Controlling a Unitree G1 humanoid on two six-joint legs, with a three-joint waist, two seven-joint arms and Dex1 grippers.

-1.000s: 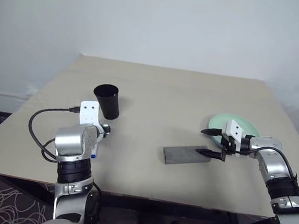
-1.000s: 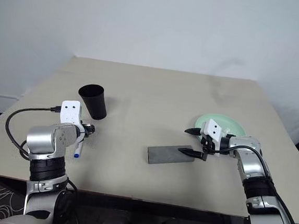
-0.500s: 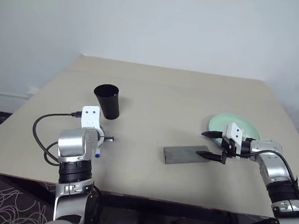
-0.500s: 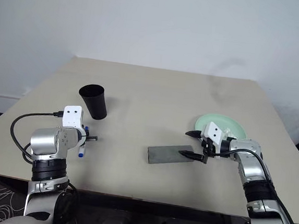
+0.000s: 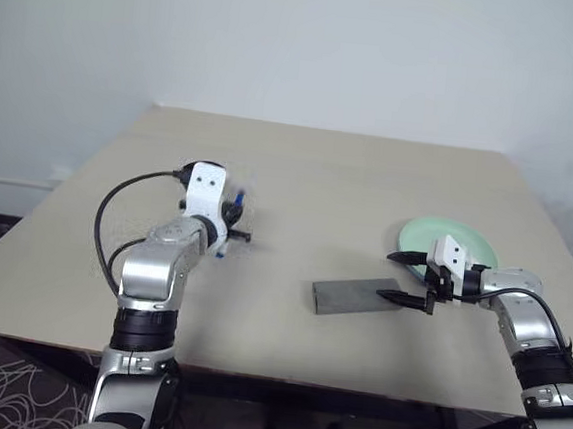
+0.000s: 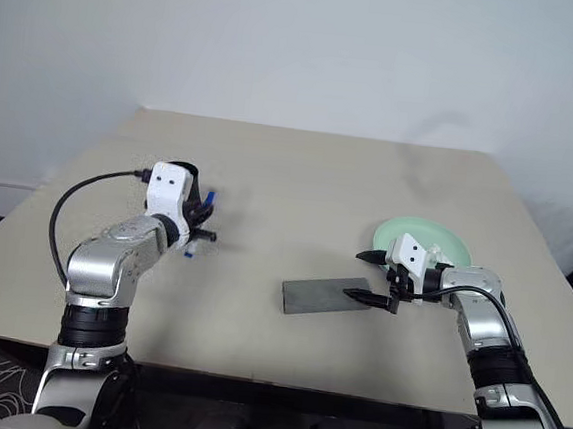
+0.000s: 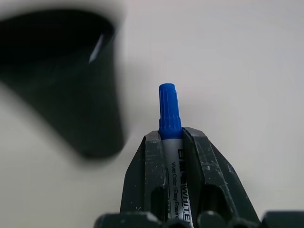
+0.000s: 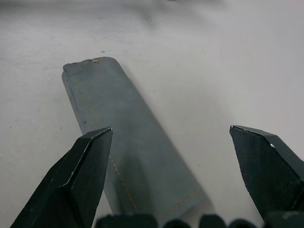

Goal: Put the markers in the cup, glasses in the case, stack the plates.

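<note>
My left gripper [image 7: 170, 135] is shut on a white marker with a blue cap [image 7: 169, 118], held above the table. The cap points past the fingertips, and the marker [image 5: 234, 210] hangs right beside the black cup [image 7: 71, 85]. In the head views my left wrist covers most of the cup [image 6: 192, 174]. My right gripper [image 5: 389, 275] stands open at the right end of the grey case [image 5: 355, 296], one finger on either side of that end and nothing held. Just behind it lies a pale green plate [image 5: 470, 241]. The glasses are out of view.
The beige table [image 5: 320, 177] reaches back to a white wall, with wide bare room in the middle and at the back. A black cable [image 5: 116, 210] loops off my left wrist. The table's front edge runs close under both arms.
My left gripper shut on the marker, lifted it off the table and carried it up and right to the cup, tipping from pointing down to nearly level. The right arm has kept still.
</note>
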